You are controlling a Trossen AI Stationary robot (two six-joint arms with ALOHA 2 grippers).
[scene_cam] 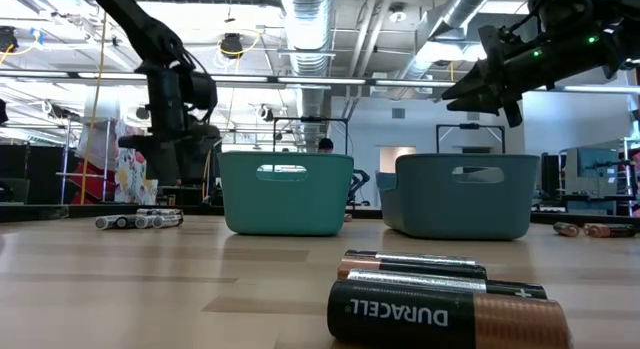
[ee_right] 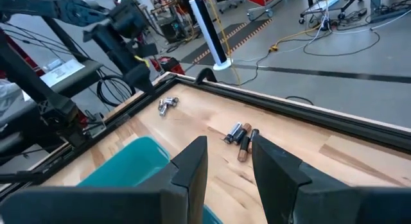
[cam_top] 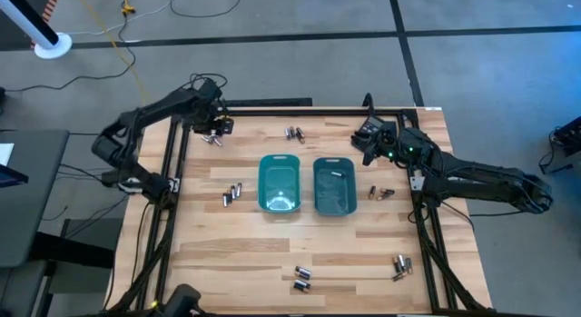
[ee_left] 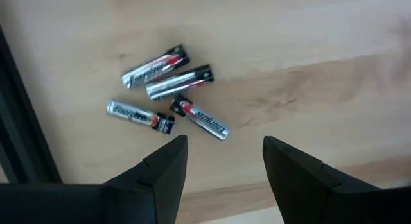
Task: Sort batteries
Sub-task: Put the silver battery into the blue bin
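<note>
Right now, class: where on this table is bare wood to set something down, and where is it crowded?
Bare wood: the strip between the two teal trays and the near-edge batteries, plus the near-left corner. Crowded: the far-left corner, where the open left gripper hovers over four batteries, and the narrow gap between the trays. The right gripper hangs empty at the far right.

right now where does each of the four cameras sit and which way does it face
High: overhead, looking down; both arms, two teal plastic trays.
Low: table height, looking across; trays, black-and-copper battery, arms above.
Left wrist: above four silver batteries, own left gripper open.
Right wrist: facing the table's far edge past the right gripper, open.
Shared: high and left wrist show that silver cluster.
</note>
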